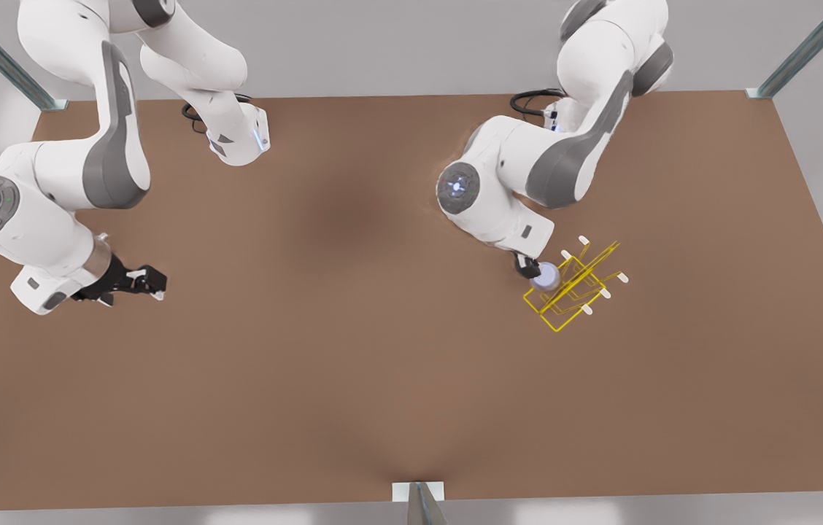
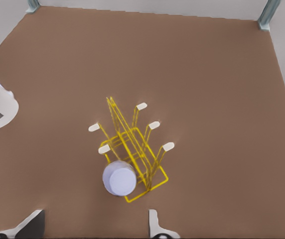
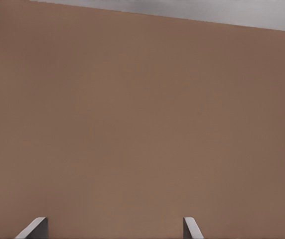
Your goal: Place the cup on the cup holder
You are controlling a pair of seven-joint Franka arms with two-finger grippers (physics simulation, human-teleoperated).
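Brown table with grey walls behind and metal posts at the corners, nothing else on it but the rack. On the front view's right, the left tool sits just beside the cup, which is at the near end of the yellow cup holder. In the left wrist view the cup shows bottom-up over the rack's end, the cup holder running away behind it. The left tool's fingers stand wide and well apart from the cup, so it looks let go, probably seated on a prong, though I cannot see the prong inside it. Risks: if the cup only leans on the wire it could tip off; pulling back low could clip a white-tipped prong or drag the light rack and knock the cup loose. The right tool waits on the front view's left, fingers spread wide over bare table.
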